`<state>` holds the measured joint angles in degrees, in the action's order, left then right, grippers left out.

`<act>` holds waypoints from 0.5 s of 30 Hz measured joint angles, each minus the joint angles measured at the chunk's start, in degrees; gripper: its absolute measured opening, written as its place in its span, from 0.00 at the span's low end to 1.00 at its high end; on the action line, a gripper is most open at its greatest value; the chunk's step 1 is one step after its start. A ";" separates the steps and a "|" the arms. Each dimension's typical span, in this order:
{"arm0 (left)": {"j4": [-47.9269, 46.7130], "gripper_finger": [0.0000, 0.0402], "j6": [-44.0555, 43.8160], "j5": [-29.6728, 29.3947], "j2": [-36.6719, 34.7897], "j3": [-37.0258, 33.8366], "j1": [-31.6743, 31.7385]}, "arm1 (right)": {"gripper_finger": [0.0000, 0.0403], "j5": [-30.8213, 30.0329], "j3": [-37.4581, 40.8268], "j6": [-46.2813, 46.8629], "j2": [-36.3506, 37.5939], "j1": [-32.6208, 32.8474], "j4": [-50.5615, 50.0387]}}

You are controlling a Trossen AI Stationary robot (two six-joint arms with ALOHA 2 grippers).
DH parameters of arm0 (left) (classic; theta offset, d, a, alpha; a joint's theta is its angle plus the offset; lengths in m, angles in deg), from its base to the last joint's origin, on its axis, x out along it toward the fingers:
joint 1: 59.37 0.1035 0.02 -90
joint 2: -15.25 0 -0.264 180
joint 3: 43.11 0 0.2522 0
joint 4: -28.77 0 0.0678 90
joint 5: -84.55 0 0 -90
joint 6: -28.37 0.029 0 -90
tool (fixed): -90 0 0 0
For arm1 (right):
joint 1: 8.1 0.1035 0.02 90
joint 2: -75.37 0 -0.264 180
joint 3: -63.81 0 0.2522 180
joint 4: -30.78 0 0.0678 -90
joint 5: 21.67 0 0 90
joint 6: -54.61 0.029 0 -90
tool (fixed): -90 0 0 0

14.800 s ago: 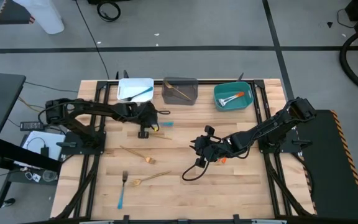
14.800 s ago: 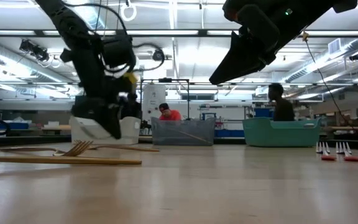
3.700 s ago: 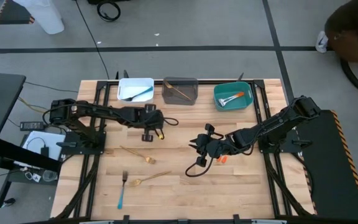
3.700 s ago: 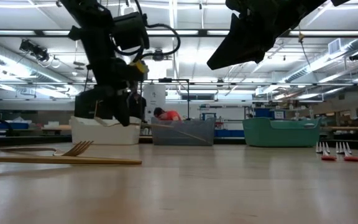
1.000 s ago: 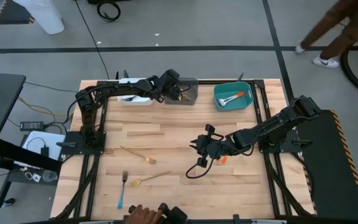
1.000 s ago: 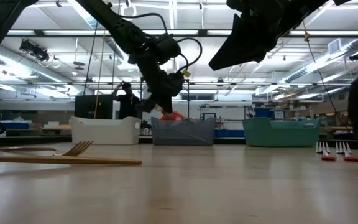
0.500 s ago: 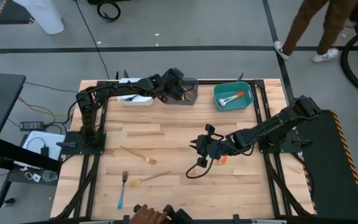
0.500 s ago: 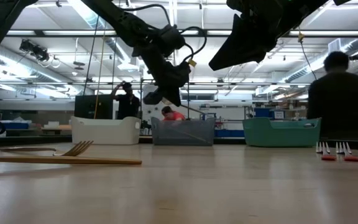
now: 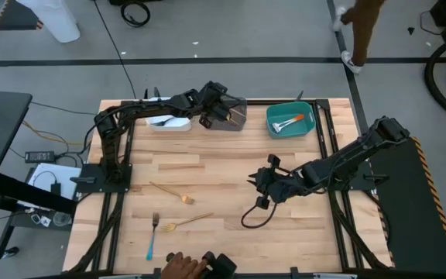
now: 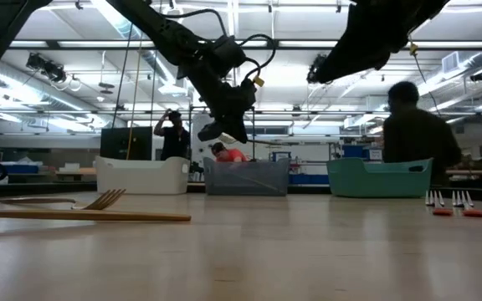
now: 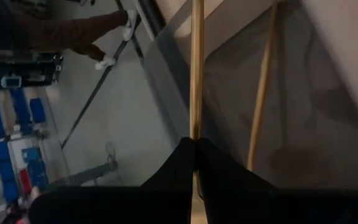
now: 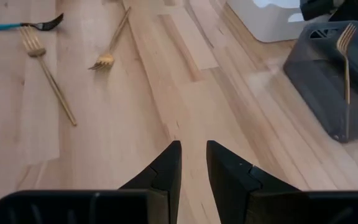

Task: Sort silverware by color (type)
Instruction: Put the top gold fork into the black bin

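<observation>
Nothing here can be read; no label, brand, number or sign shows on the bins, the arms, the silverware or the room behind the table.

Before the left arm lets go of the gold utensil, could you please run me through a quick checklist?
1. Left gripper over the grey bin: ok, it sits above the bin's left part in the high view.
2. Jaws shut on the gold utensil: ok, the left wrist view shows it pinched.
3. Bin holds matching colour: ok, another gold utensil already lies inside.
4. Whole utensil inside the bin's rim: cannot tell; its far end seems to cross the wall.
5. Right gripper out of the way: ok, open at mid-table.
6. Person's hand at the near table edge: not ok, watch it.
</observation>
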<state>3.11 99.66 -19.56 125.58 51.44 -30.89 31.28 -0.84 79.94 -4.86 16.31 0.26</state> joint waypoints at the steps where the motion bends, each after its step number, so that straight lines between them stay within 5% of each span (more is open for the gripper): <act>1: -0.10 0.04 0.38 -1.05 0.25 0.00 0.04 | 0.21 -0.53 0.00 0.06 0.10 0.23 -0.10; 15: 1.76 0.04 6.43 -8.28 7.16 -0.07 -1.78 | 0.21 -2.37 -0.04 0.01 -1.19 0.23 0.62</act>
<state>4.87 106.09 -27.84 132.73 51.38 -32.67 28.91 -0.88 79.95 -6.06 16.54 0.88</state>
